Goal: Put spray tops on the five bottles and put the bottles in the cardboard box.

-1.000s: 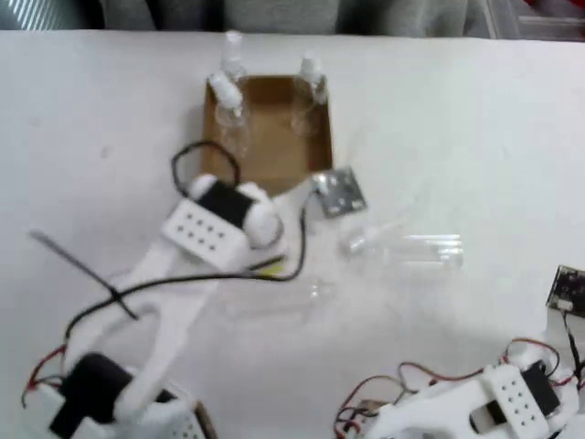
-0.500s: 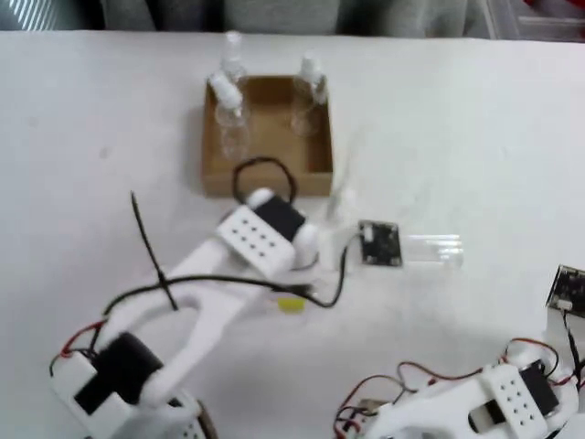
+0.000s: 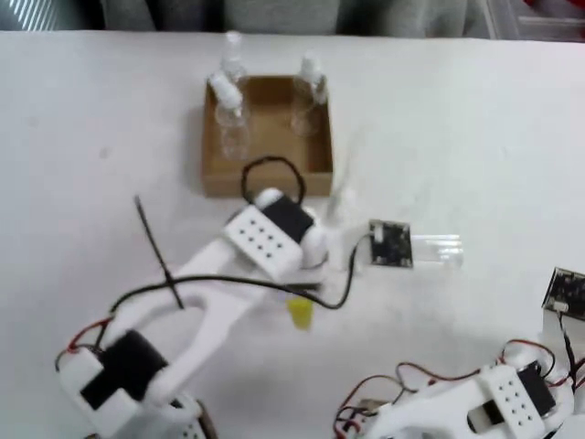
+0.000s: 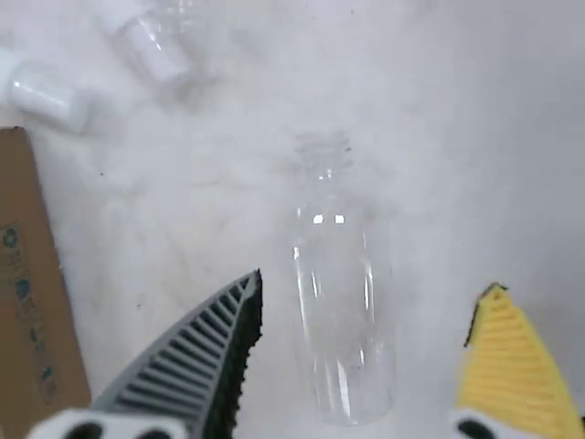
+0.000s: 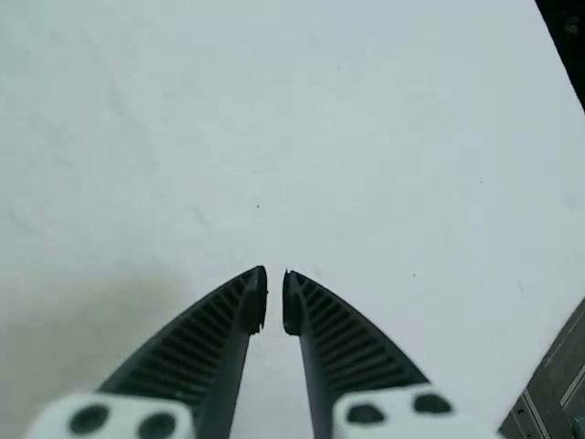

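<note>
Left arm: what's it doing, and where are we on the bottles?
The left gripper is open and straddles a clear bottle that lies on the table with no top on it. The fingers have not closed on it. Two topped bottles stand in the cardboard box. The right gripper is shut over bare table and holds nothing.

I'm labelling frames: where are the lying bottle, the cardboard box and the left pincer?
bottle point(image 4: 343, 320), left wrist view, middle of its body.
cardboard box point(image 3: 219, 183), high view, front wall.
left pincer point(image 4: 375, 282), left wrist view, midway between its fingertips.
</note>
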Available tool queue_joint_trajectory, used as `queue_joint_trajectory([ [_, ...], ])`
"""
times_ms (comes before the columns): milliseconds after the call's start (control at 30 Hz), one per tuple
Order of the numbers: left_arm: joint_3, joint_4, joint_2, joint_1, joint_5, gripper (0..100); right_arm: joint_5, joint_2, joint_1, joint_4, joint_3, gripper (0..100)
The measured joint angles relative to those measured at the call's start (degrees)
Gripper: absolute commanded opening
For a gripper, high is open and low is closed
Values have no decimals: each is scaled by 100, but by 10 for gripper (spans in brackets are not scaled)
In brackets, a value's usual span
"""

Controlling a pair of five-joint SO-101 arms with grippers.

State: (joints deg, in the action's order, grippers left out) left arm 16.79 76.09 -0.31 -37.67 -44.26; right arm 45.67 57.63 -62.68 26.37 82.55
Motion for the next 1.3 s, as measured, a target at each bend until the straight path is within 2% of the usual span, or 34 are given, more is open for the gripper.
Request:
queue_joint_trajectory([
  [200,0,-510,844,-9,0,365,0,0,0,0,0,17],
  [800,0,-1345,1644,440,0,360,0,0,62,0,123,17],
  [967,0,-1371,1697,440,0,268,0,0,88,0,141,17],
  [1133,-44,-1371,1811,440,53,112,0,0,88,0,141,17],
  [1300,-44,-1354,1811,431,536,111,0,0,105,0,141,17],
])
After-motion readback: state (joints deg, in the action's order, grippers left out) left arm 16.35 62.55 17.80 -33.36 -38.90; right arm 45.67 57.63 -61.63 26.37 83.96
